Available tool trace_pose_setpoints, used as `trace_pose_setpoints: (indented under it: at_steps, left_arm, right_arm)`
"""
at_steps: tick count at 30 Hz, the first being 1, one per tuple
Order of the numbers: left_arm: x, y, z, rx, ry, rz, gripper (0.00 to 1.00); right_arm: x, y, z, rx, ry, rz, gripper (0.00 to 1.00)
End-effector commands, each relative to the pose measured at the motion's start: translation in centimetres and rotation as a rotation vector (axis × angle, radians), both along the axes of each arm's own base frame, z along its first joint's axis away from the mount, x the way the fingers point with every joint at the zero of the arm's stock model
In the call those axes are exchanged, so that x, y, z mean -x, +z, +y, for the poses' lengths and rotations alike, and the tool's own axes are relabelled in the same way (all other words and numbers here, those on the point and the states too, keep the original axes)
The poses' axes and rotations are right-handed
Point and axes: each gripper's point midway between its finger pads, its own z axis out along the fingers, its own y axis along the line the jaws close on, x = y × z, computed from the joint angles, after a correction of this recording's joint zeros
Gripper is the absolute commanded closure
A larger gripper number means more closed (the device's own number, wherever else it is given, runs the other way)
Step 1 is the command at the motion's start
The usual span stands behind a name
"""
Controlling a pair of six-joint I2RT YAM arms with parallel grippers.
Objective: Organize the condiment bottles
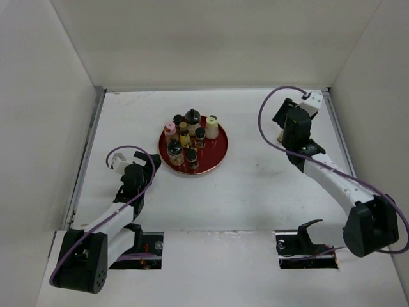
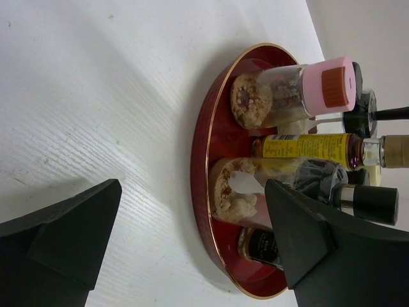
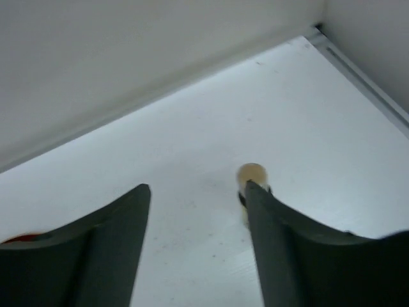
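Note:
Several tiny condiment bottles stand on the round red tray (image 1: pixel 216 155): a pink-capped jar (image 1: pixel 170 128), a yellow bottle (image 1: pixel 184 133), a cream-capped bottle (image 1: pixel 211 126) and black-capped jars (image 1: pixel 174 152). My left gripper (image 1: pixel 146 164) is open and empty just left of the tray. In the left wrist view (image 2: pixel 192 185) its fingers frame the tray rim (image 2: pixel 199 160), with the pink-capped jar (image 2: pixel 300 89) and yellow bottle (image 2: pixel 307 146) beyond. One tan-capped bottle (image 1: pixel 281 136) stands alone at the back right. My right gripper (image 1: pixel 284 126) is open over it; the bottle (image 3: pixel 251 173) shows at its right fingertip (image 3: pixel 197 187).
White walls enclose the table on the left, back and right. The back right corner (image 3: pixel 317 29) with its metal edge strip is close to the lone bottle. Both arm bases sit at the near edge.

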Motion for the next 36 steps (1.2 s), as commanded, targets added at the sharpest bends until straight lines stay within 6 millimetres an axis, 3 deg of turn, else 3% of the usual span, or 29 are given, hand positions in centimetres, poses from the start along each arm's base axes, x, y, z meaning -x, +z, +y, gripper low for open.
trace_pose_setpoints:
  at_steps: [1, 6, 15, 27, 32, 36]
  left_arm:
    - [-1.1, 1.8, 0.1, -0.006, 0.009, -0.058, 0.0]
    - [-1.0, 2.3, 0.4, -0.015, 0.023, -0.077, 0.0]
    - [-1.1, 1.8, 0.1, -0.011, 0.011, -0.059, 0.0]
    - [-1.0, 2.1, 0.3, -0.013, 0.017, -0.071, 0.0]
    - [-1.1, 1.9, 0.2, -0.009, 0.008, -0.063, 0.0]
    - [-1.1, 1.8, 0.3, -0.015, 0.016, -0.06, 0.0]
  right_arm:
    - [-1.3, -2.6, -2.2, 0.052, -0.039, 0.121, 0.28]
    - [-3.6, -4.4, -3.3, 0.084, -0.056, 0.194, 0.23]
    - [-5.6, -7.2, -5.6, 0.093, -0.117, 0.265, 0.29]
    - [-7.1, -9.7, -5.5, 0.101, -0.114, 0.326, 0.44]
    - [-6.4, -8.4, -6.0, 0.085, -0.137, 0.291, 0.68]
    - [-5.4, -5.2, -6.0, 0.072, -0.143, 0.213, 0.72]
